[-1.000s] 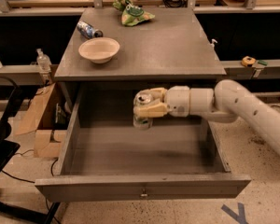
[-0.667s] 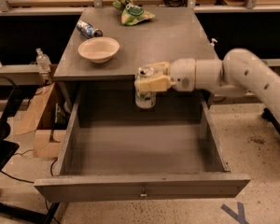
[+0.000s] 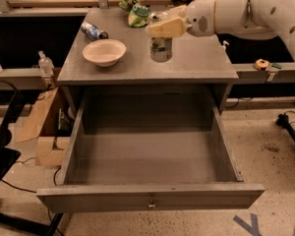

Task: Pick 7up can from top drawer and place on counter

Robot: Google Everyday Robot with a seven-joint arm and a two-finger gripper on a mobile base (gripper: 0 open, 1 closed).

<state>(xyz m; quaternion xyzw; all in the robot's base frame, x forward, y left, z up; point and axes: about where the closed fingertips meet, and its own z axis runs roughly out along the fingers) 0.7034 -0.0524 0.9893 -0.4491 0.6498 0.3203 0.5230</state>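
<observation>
Tool (image 3: pixel 160 32) pinching 7up can (image 3: pixel 161 50) top; can over counter (image 3: pixel 201 63); green marking, lettering unreadable; top drawer (image 3: pixel 147 200) open

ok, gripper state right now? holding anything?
Gripper: closed on the 7up can, gripping it at the top, above the counter.

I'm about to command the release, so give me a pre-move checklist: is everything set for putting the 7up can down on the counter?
1. 7up can out of the top drawer: ok.
2. Gripper above the counter, jaws closed on the can's top: ok.
3. Can upright: ok.
4. Can apart from the bowl: ok.
5. Can base resting on the counter: not yet.
</observation>
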